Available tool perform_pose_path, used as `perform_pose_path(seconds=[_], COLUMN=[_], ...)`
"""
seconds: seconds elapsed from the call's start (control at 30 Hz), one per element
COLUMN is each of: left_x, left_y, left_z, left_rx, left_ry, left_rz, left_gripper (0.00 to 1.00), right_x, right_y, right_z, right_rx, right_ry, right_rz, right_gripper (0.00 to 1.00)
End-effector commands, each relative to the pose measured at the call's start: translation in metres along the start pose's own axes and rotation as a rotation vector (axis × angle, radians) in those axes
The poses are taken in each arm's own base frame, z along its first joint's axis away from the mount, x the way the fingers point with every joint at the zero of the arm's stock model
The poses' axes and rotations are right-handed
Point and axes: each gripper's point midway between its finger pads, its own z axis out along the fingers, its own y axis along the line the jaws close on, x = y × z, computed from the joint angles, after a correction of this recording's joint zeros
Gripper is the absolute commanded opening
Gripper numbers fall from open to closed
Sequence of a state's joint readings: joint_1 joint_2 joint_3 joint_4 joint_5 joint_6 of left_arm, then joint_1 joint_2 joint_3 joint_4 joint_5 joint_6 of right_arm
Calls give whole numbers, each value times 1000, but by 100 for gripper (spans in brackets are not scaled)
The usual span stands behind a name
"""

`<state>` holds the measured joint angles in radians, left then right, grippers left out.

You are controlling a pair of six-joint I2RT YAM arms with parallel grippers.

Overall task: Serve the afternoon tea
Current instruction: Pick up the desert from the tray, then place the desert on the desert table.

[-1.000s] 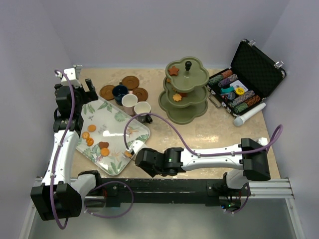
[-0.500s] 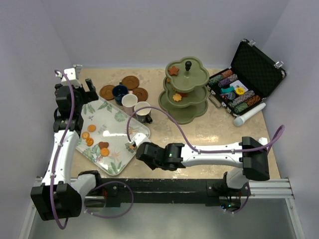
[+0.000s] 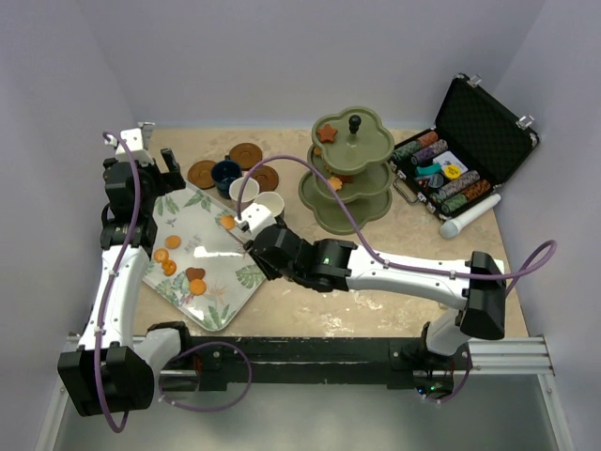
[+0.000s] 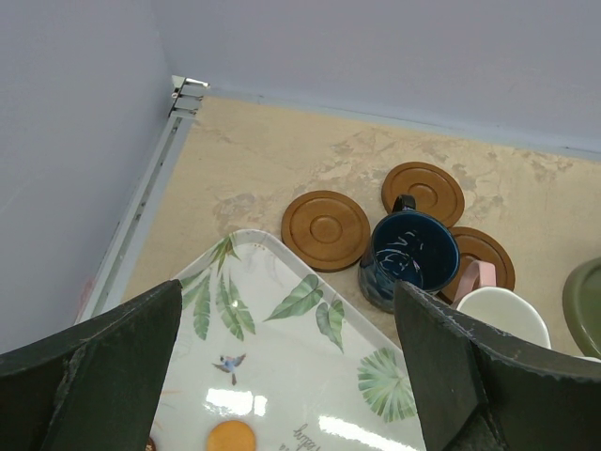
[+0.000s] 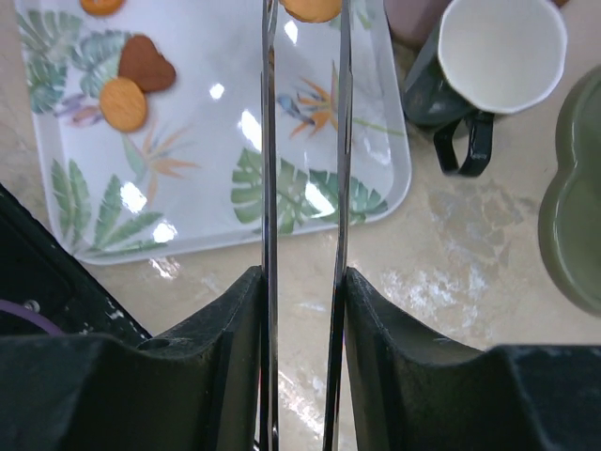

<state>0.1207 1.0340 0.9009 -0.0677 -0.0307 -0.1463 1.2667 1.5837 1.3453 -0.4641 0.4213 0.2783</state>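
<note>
Nearest, the tray (image 3: 225,301) lies on the desk (image 3: 413,246) at the left; loose biscuits (image 3: 197,287) remain on its near-left half, four orange and one brown. The right hand (image 3: 239,225) is closed on metal tongs, with a round orange biscuit (image 3: 227,222) pinched at their very tips, and holds it above the tray's far-right edge, just beside the cups (image 3: 243,191). A second ago this hand was low at the tray's near-right rim; it has since risen and swung across the tray with its load. Judgement: pick-up complete, transfer under way, placing not yet done. The three cups stand close together beyond the tray, none plainly on a saucer; the saucers (image 3: 246,153) lie bare among and behind them. The left hand (image 4: 286,285) hangs wide open and empty over the tray's far-left corner, unmoved over the same second. Further right and back, the stand (image 3: 347,202) already carries a star on top and an orange piece on the middle tier; it is the likely destination. Risk: the tip grip is slight and the cups stand close to the path.
</note>
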Motion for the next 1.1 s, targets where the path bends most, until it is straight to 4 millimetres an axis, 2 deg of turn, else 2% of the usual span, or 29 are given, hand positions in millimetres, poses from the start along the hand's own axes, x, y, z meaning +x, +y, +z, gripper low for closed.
perform_pose_path(seconds=[0.0,0.13,0.23,0.33,0.5,0.67,0.77,0.9,1.07], left_x=[-12,-11,-12,-11,-13,-15,-15,-14,-17], left_y=[-5,-3,-3,-3,-3,-4,-4,-5,-6], left_z=[1,2,1,1,0,-1,-1,0,-2], left_rx=[14,8,7,6,7,10,13,15,19], left_ry=[-51,-47,-52,-49,-55,-59,-59,-57,-64], left_rz=[-14,-11,-11,-11,-11,-11,-11,-11,-14], left_gripper=[98,99,99,99,98,99,99,99,98], right_x=[-73,-102,-124,-134,-126,-120,-118,-105,-95], right_y=[-10,-40,-78,-116,-159,-190,-202,-213,-216], right_z=[-20,-32,-48,-60,-80,-107,-121,-126,-137], right_rx=[35,120,196,267,380,443,463,500,501], right_ry=[-196,-253,-303,-331,-320,-341,-356,-327,-333], right_rz=[35,48,88,125,165,231,265,303,357], right_gripper=[24,24,24,24,24,25,25,25,25])
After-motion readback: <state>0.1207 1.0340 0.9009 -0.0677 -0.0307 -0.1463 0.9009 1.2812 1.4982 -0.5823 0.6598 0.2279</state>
